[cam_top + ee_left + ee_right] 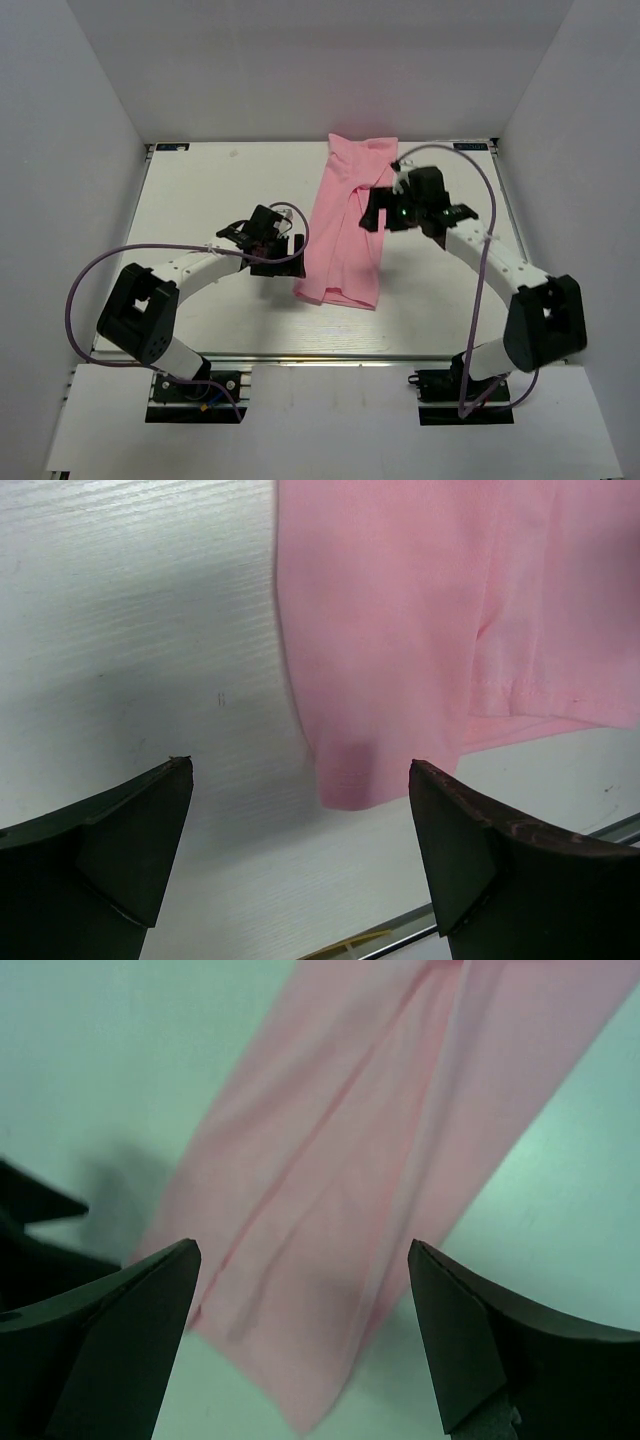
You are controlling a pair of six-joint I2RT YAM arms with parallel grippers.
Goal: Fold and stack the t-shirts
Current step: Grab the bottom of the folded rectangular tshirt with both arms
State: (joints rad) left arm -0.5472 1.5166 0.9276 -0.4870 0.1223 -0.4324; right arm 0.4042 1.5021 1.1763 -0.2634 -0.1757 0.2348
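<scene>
Item: pink t-shirt [348, 225], laid as a long narrow strip on the table [200, 190]; both claws empty.

Detail: the strip runs from the far edge toward the table's middle, with its side layers lapped inward. The left claw [285, 248] is spread wide just beside the near-left corner. The right claw [375, 210] is spread wide over the far half. Likely risks: a pinch that catches only the top layer of this thin cloth would peel the lengthwise fold open. Uneven lifting by the two claws would skew the cross fold or bunch the fabric.
</scene>
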